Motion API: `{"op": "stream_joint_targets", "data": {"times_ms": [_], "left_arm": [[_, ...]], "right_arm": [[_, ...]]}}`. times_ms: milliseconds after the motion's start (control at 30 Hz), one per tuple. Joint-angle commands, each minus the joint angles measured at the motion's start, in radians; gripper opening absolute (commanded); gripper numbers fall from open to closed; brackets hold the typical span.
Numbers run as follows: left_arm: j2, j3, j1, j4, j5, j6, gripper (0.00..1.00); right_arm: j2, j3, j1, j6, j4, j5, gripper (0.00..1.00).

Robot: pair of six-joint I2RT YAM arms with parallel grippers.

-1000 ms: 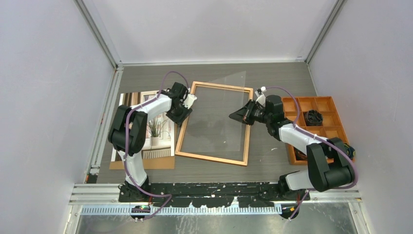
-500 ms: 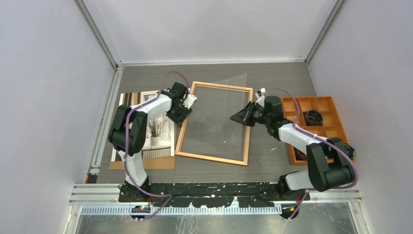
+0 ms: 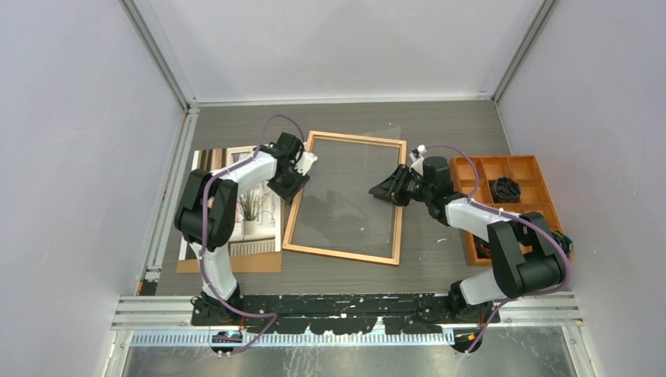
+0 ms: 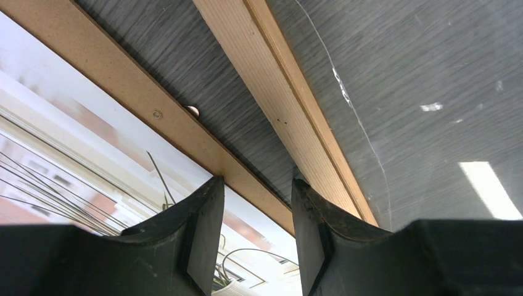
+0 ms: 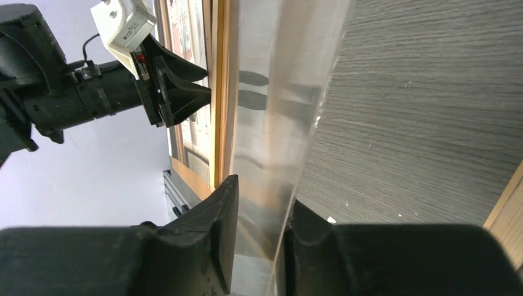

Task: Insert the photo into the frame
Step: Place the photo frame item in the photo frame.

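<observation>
Top external: I see the frame (image 3: pixel 339 255) flat between both sets of jaws. The photo (image 3: pixel 263 228) lies face up on the backing board (image 3: pixel 228 264), outboard of the left jaws.

Left wrist: left jaws released, nothing between them, over the bench (image 4: pixel 203 80) strip between board and frame rail.

Right wrist: glass pane (image 5: pixel 271 92) edge sits between the right jaws. I can't tell if it's clamped.

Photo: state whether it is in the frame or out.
Out. The photo lies on the brown board, left of the frame, whose opening shows only table.
</observation>
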Motion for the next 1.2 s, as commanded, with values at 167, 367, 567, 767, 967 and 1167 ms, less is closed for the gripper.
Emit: {"op": "stream_joint_targets", "data": {"times_ms": [167, 367, 567, 767, 967, 1167], "left_arm": [[0.002, 0.029, -0.009, 0.015, 0.032, 0.011, 0.46], [0.003, 0.023, -0.009, 0.019, 0.031, 0.009, 0.46], [0.002, 0.021, -0.009, 0.020, 0.027, 0.013, 0.46], [0.000, 0.018, -0.009, 0.023, 0.028, 0.012, 0.46], [0.001, 0.013, -0.009, 0.025, 0.029, 0.010, 0.46], [0.002, 0.014, -0.009, 0.022, 0.028, 0.017, 0.46]], "right_arm": [[0.014, 0.059, 0.032, -0.063, -0.031, 0.058, 0.50], [0.006, 0.109, 0.051, -0.138, -0.172, 0.130, 0.69], [-0.005, 0.166, 0.061, -0.216, -0.315, 0.212, 0.82], [0.012, 0.197, 0.063, -0.264, -0.415, 0.265, 0.86], [0.026, 0.217, 0.064, -0.299, -0.466, 0.296, 0.90], [0.060, 0.257, 0.064, -0.315, -0.503, 0.301, 0.91]]}}
